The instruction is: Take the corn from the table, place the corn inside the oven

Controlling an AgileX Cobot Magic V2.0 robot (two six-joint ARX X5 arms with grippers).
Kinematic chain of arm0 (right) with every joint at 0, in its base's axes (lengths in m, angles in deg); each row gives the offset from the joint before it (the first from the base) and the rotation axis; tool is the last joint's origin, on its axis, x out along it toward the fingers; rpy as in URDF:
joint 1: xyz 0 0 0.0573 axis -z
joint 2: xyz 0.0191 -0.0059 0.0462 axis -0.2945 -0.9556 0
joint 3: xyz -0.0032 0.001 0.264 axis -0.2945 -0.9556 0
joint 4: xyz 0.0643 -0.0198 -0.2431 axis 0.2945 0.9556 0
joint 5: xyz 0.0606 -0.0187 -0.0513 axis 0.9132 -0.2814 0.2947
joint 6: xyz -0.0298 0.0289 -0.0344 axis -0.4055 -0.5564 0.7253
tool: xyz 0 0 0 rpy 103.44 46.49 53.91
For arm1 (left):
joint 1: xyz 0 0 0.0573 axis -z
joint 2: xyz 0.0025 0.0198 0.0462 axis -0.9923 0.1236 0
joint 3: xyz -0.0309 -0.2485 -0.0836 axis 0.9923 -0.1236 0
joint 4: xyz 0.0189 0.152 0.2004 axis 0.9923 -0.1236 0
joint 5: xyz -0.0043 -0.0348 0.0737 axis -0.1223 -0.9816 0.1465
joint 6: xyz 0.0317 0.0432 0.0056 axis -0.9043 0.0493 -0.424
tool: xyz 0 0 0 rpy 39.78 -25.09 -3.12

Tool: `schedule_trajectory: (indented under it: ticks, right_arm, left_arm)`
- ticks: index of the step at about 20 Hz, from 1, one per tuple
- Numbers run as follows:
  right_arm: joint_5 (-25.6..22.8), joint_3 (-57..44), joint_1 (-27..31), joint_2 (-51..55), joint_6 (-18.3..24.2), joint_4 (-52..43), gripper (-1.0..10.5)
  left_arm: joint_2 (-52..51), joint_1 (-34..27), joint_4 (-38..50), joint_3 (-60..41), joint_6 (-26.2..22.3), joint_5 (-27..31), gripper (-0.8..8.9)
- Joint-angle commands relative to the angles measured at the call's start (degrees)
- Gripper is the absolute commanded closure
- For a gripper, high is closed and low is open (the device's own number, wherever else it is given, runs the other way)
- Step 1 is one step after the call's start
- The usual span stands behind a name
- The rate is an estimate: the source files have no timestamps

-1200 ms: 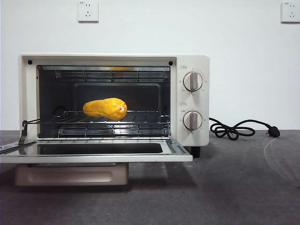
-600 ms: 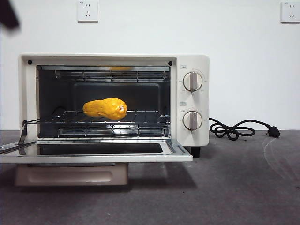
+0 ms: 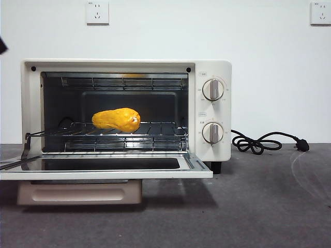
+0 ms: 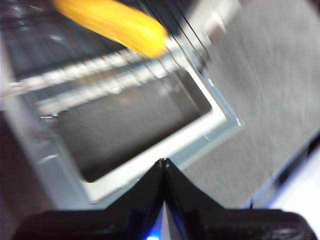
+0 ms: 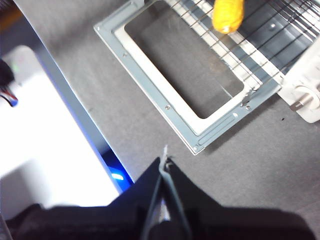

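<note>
A: Left wrist view: the whole picture is smeared; the corn (image 4: 112,21) is cut off at the edge, its stub end perhaps facing away.

B: Front view: a black tip (image 3: 2,45) at the side edge, arm unidentifiable. Oven (image 3: 213,67) knob markings too small to read.

A: Right wrist view: corn cropped likewise.

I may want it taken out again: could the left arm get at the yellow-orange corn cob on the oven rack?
Probably yes: the corn cob lies on the wire rack, door down, nothing in front.

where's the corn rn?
Front view: the corn lies on the wire rack inside the open oven, left of centre, neither gripper touching it.
</note>
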Motion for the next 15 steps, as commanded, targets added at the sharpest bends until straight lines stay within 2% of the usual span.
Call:
schedule_trajectory:
  ticks: [1, 2, 4, 9, 15]
  right_arm:
    - [3.76, 0.04, 4.39, -0.24, 3.45, -0.15, 9.6]
    - [5.14, 0.04, 6.56, -0.24, 4.39, -0.15, 9.6]
    - [7.43, 0.04, 9.60, -0.24, 5.53, -0.11, 9.6]
    - [9.77, 0.04, 14.23, -0.98, 7.96, 0.50, 9.6]
    - [9.97, 0.04, 14.49, -1.75, 8.94, 0.59, 9.6]
  left_arm:
    - [1.90, -10.56, -0.76, -0.35, -1.44, -3.58, 8.22]
    - [3.39, -13.84, -1.44, -0.35, -1.97, -5.95, 8.22]
    - [6.82, -16.15, -1.11, -0.35, -2.19, -9.18, 8.22]
    - [21.42, -16.31, 0.20, -0.35, -3.26, -8.22, 8.22]
    - [36.59, -15.45, 2.36, -0.35, -3.21, -5.60, 8.22]
